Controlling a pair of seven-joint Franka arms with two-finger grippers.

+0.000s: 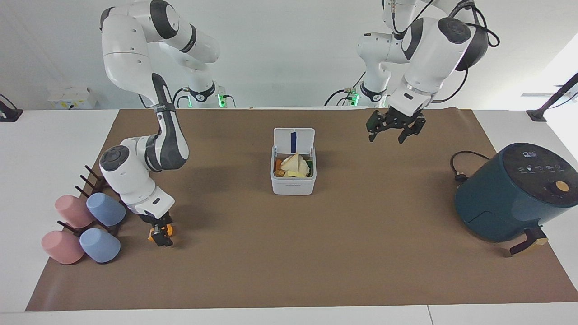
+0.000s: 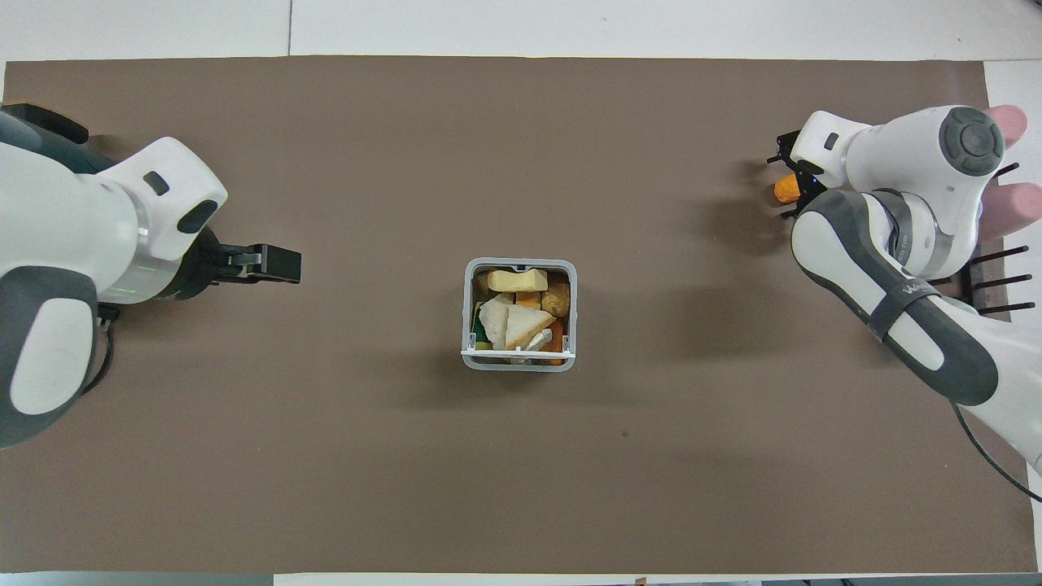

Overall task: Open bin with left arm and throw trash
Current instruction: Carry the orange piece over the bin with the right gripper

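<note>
The white bin (image 1: 292, 186) stands mid-mat with its lid (image 1: 293, 137) up, on the side nearer the robots. It holds several food scraps, among them a pale bread-shaped piece (image 2: 521, 325) and a pale yellow chunk (image 2: 516, 281). My left gripper (image 1: 392, 134) is open and empty, raised over the mat between the bin and the air fryer; it also shows in the overhead view (image 2: 281, 264). My right gripper (image 1: 158, 235) is low at the orange chunk (image 1: 169, 230) on the mat beside the cups, also in the overhead view (image 2: 785, 189).
A dark teal air fryer (image 1: 510, 194) with its cable (image 1: 460, 168) stands at the left arm's end. Pink and blue cups (image 1: 81, 225) lie on a peg rack at the right arm's end, close to the right gripper.
</note>
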